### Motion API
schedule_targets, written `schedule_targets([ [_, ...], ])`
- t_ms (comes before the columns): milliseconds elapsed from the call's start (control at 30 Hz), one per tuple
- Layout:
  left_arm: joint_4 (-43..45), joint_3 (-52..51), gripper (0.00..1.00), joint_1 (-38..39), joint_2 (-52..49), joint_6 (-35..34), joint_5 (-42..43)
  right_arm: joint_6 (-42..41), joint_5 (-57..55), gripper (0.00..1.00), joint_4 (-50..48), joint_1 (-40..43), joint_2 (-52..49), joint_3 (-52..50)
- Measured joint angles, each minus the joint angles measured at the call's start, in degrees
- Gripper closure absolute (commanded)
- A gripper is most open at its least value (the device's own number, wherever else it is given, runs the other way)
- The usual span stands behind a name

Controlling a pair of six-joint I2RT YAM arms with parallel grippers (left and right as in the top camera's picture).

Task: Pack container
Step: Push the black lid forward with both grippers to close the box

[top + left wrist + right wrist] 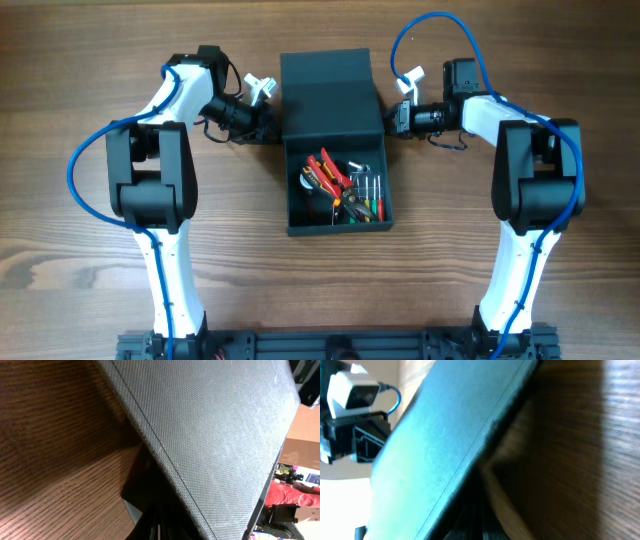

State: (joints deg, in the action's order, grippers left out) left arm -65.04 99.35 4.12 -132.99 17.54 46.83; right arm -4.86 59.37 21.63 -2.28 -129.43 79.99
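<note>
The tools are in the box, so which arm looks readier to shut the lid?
Left, but barely. The left gripper and right gripper both sit close against opposite sides of the lid, open behind the container. The left looks slightly nearer its edge; it's almost a tie.

container (330,100): 1 | arms: 2 — left arm (150,170), right arm (535,170) | hand tools (345,185): several — count unclear

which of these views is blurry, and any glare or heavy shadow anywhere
Overhead: sharp, evenly lit. Left wrist: crisp, the weave shows on the lid of the dark teal-grey rectangular matte container, with deep shadow beneath it on the brown wooden table. Right wrist: blurred throughout, overexposed at lower left.
</note>
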Motion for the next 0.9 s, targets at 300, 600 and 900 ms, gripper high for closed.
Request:
schedule_targets([
  [300,-2.73,5.70,0.96,-0.48,-0.33,0.11,0.02,4.28,0.17,0.96,12.13,0.02,-0.02,11.58],
  [600,-9.14,14.36,0.96,-4.87,-0.33,0.39,0.44,9.62,-0.50,0.96,22.73,0.02,-0.02,19.76],
  [900,-9.14,14.43,0.96,-4.90,-0.33,0.39,0.42,18.27,-1.40,0.96,36.54,-0.26,-0.02,27.69],
])
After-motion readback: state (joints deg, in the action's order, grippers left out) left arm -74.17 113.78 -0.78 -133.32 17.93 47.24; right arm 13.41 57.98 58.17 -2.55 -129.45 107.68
